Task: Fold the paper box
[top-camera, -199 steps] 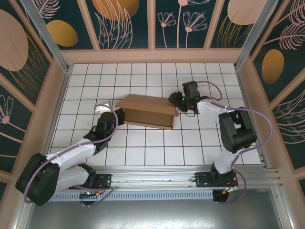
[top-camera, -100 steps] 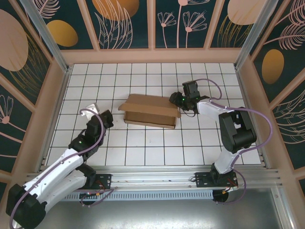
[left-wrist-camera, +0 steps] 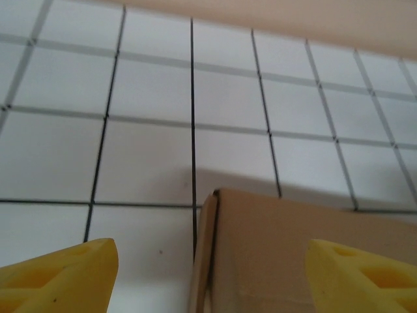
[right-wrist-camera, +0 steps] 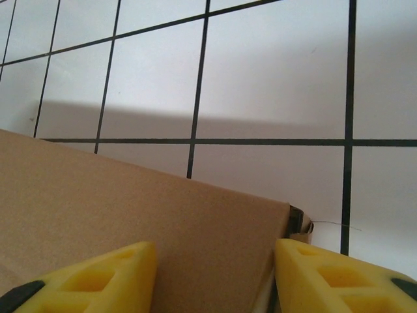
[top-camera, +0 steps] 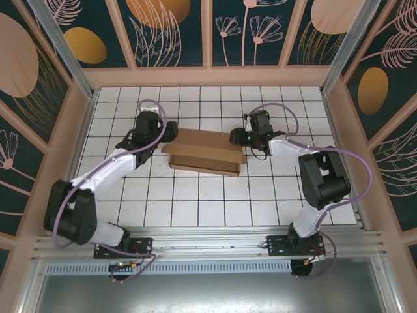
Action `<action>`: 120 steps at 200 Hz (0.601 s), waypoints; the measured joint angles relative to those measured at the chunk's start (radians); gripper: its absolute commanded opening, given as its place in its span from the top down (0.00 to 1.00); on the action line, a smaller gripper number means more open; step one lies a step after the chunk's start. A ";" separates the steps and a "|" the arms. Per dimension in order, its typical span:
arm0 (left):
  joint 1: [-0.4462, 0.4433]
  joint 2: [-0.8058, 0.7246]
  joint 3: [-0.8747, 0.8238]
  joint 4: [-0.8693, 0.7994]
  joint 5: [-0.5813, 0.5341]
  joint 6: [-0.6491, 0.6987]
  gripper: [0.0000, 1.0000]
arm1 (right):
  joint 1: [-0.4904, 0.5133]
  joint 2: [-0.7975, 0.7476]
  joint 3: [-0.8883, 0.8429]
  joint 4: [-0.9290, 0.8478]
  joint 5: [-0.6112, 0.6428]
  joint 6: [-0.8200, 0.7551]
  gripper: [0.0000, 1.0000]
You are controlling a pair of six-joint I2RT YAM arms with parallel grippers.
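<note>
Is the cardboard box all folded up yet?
Nearly, it seems. The paper box already has walls up but its top is still partly open. The left gripper hangs open over one far corner; the right gripper straddles the other end. Probably remaining: pressing the top shut. Whether the tabs are tucked in, I cannot see.

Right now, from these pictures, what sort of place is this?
Probably a robot test cell, not a home: the left arm and the right arm bolted to a metal rail, a white gridded table, and patterned walls closing it in.
</note>
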 measured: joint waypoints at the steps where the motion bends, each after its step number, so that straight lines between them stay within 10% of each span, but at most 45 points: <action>1: 0.003 0.007 0.001 -0.001 0.008 0.001 0.25 | 0.000 0.000 0.000 0.000 0.000 -0.003 0.49; 61: 0.019 0.123 0.016 0.002 0.261 -0.008 0.30 | 0.000 0.000 0.000 0.002 -0.034 -0.073 0.49; 120: 0.019 0.106 -0.089 0.027 0.280 -0.090 0.39 | 0.000 0.000 0.000 0.015 -0.034 -0.100 0.49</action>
